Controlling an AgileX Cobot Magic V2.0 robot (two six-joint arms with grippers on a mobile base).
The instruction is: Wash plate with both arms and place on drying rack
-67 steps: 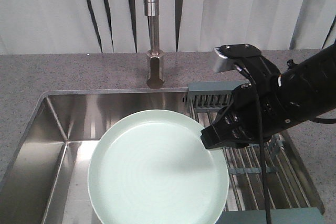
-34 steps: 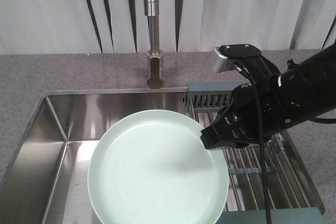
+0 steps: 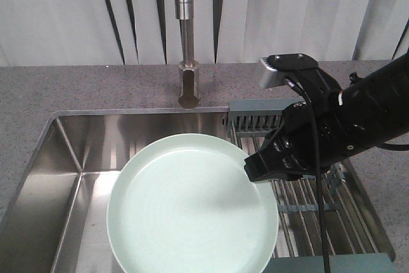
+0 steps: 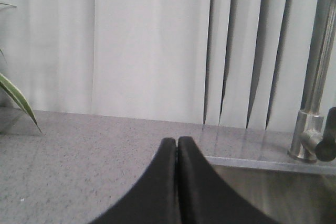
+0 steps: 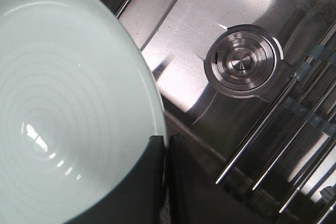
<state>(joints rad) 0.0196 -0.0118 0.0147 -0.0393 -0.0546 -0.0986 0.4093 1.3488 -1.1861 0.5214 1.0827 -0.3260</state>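
Observation:
The pale mint-green plate hangs steeply tilted over the sink, and its face fills the left of the right wrist view. My right gripper is shut on the plate's right rim; in the wrist view the gripper has one finger over the plate and one under it. The black right arm reaches in from the right above the drying rack, whose steel rods lie over the sink's right end. My left gripper is shut on nothing above the grey counter, out of the front view.
A steel faucet stands behind the sink, and its base appears right of my left gripper. The round steel drain sits in the basin floor beside the rack. A plant leaf pokes in at far left. Blinds back the counter.

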